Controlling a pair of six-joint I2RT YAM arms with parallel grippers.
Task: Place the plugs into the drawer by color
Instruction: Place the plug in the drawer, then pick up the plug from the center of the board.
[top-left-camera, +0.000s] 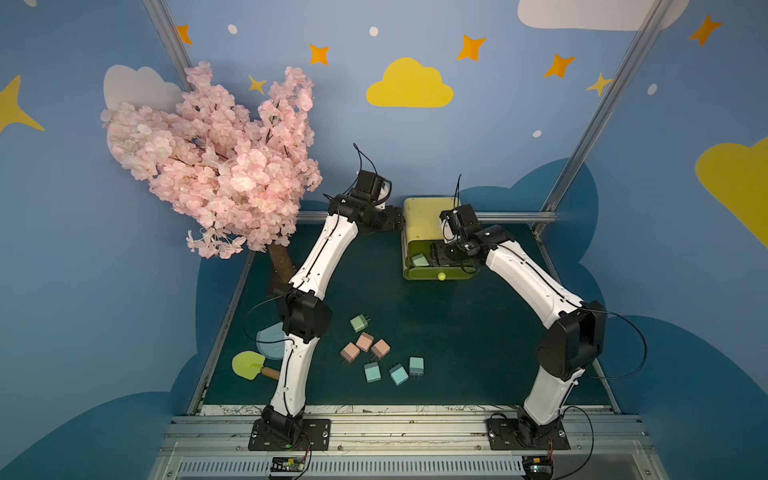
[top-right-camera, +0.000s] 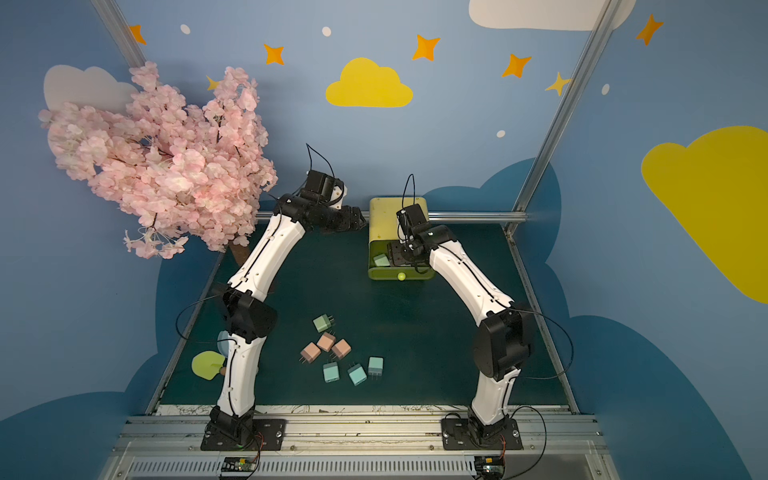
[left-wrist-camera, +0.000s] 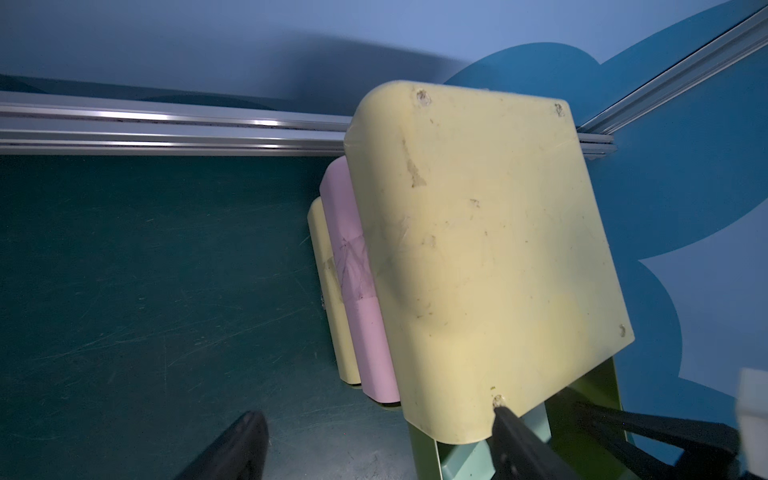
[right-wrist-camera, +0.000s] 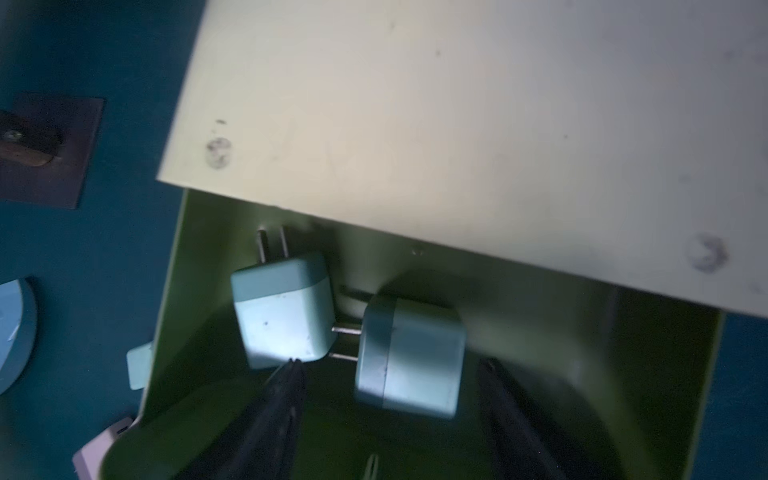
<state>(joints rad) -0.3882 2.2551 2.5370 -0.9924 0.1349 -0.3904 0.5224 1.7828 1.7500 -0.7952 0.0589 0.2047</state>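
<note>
- A small yellow-green plastic cabinet (top-left-camera: 419, 212) with rounded corners and a scuffed, paler matte top stands at the far edge of the scratched dark green mat (top-left-camera: 457, 332), against an aluminium rail (left-wrist-camera: 166, 124). Its top drawer (right-wrist-camera: 178, 299) is pulled out toward the arms, with a round knob (top-left-camera: 441, 275) on its front.
- Two smooth rounded-cube pale green plugs lie inside the drawer. One plug (right-wrist-camera: 282, 316) points its two metal prongs toward the cabinet's back. The other plug (right-wrist-camera: 415, 361) lies crosswise, its prongs reaching the first one's side.
- The right gripper (right-wrist-camera: 390, 362) hangs in the drawer with its black fingers spread wide either side of the crosswise plug, gripping nothing.
- The left gripper (left-wrist-camera: 374, 413) is also spread and holds nothing, with one finger at the front edge of the cabinet's top.
- One more pale green plug (top-left-camera: 358, 323), three peach-pink plugs (top-left-camera: 365, 341) and three light blue plugs (top-left-camera: 398, 374) are clustered between the arms, their prongs pointing various ways. Bare mat separates them from the cabinet.
</note>
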